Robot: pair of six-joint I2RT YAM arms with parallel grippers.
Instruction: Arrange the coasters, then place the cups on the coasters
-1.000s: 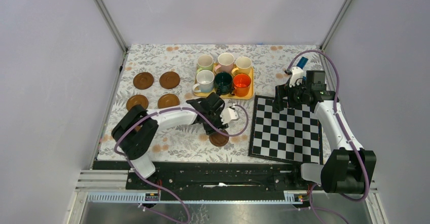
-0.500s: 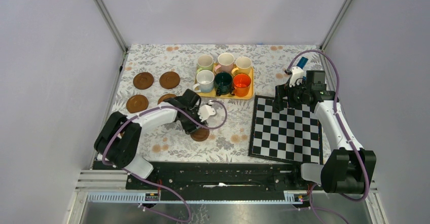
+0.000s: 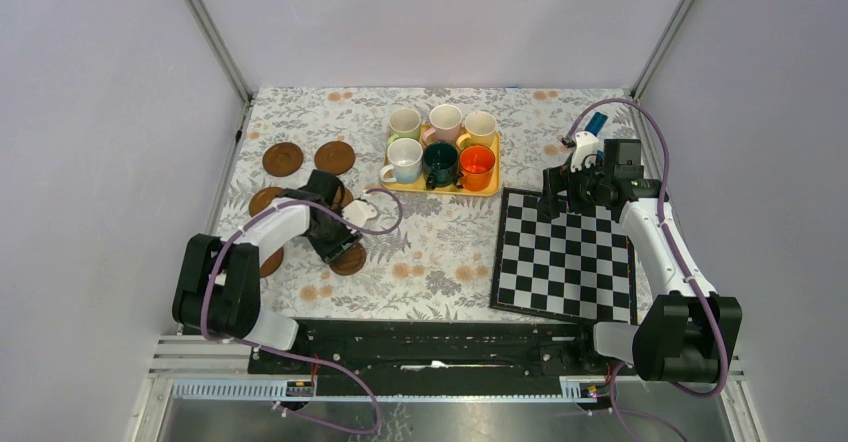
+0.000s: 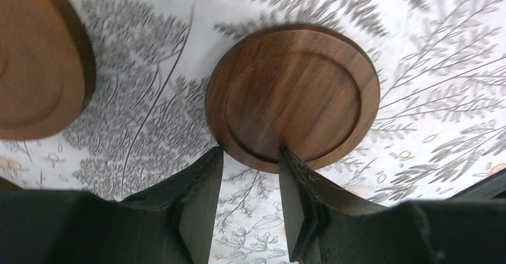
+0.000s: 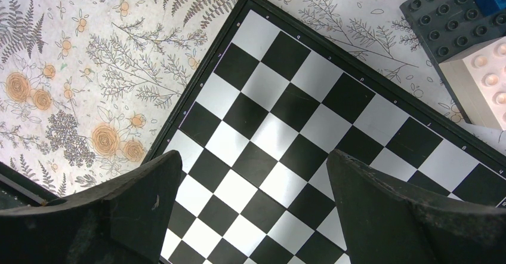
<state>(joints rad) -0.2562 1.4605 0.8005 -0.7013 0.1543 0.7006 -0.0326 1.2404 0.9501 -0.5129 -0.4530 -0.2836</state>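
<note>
even bright diffuse light, soft shadows; top view sharp, left wrist view slightly blurred at edges.

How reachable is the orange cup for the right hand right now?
Probably reachable. The right hand hangs open and empty over the chequered board. The orange cup stands at the near right corner of the yellow tray, on the side towards that hand, with nothing standing between them.

Pale lilac walls [image 3: 90,112] box me in around a table [image 3: 440,252] spread with fern-and-flower print cloth.
</note>
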